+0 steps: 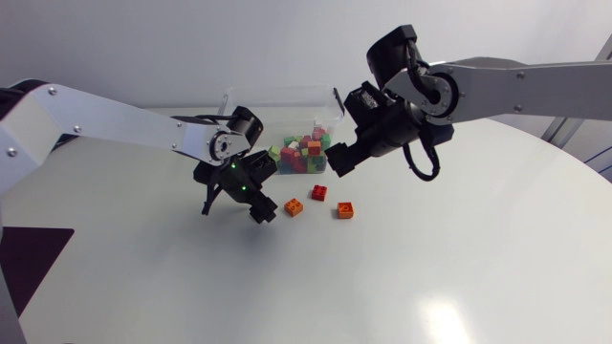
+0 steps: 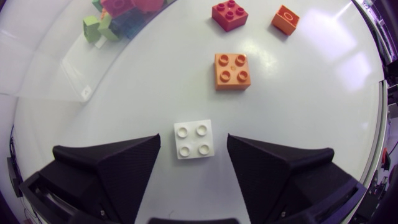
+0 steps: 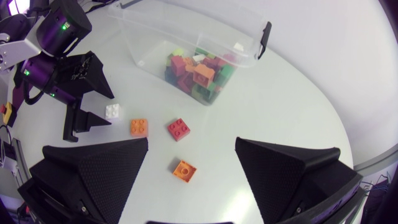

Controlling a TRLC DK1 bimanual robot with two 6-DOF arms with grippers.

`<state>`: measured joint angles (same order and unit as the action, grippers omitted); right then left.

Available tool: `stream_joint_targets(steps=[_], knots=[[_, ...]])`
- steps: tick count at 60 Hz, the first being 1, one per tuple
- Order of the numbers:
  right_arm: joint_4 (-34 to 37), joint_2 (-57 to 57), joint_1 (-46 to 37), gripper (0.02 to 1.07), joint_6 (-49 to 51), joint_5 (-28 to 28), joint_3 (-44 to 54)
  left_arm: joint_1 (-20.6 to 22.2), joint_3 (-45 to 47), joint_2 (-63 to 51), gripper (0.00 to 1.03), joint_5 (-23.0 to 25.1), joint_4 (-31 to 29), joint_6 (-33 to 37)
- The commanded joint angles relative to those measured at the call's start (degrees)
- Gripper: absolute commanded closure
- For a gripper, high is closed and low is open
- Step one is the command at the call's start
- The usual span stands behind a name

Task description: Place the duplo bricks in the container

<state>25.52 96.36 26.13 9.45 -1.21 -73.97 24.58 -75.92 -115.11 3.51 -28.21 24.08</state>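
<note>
Both left hand (image 2: 194, 148) fingers (image 2: 124, 165) stand clear of white brick (image 2: 193, 139) edges.

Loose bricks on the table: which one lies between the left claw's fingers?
The white brick, between the left gripper's open fingers, touching neither. The orange four-stud brick, the red brick and the orange ring-topped brick lie farther ahead.

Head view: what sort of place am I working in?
Probably a robotics test bench: a plain white table, a clear container holding duplo bricks, and loose bricks beside it.
</note>
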Motion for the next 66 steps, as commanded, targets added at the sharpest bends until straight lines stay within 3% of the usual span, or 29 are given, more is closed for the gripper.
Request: stream_joint_targets(steps=[1, 11, 18, 30, 52, 66], knots=[[0.59, -0.73, -0.55, 0.06, 0.74, 0.51, 2.70, 0.73, -1.78, -2.40, 0.33, -0.61, -0.80, 0.53], [1.29, 0.15, -0.55, 0.06, -0.75, 0.51, 4.72, 0.82, -3.01, -3.72, 0.50, -2.10, -0.80, 0.53], [1.46, 1.73, -0.64, 0.06, -1.54, 0.60, 5.24, 1.00, -3.62, -4.86, 0.71, -2.98, -0.80, 0.53], [4.28, 7.53, -0.64, 0.07, -4.36, 0.60, 3.66, 1.35, -3.71, -4.25, 0.76, -3.24, -3.43, 0.62], [11.84, 17.20, 0.24, 0.07, -13.41, 3.06, -5.39, 0.12, -2.04, 8.23, 0.76, -2.54, -4.66, -0.61], [14.74, 23.61, 0.15, 0.25, -17.45, 4.11, -11.89, -1.46, -2.30, 16.76, 0.76, 0.01, -1.94, -3.68]])
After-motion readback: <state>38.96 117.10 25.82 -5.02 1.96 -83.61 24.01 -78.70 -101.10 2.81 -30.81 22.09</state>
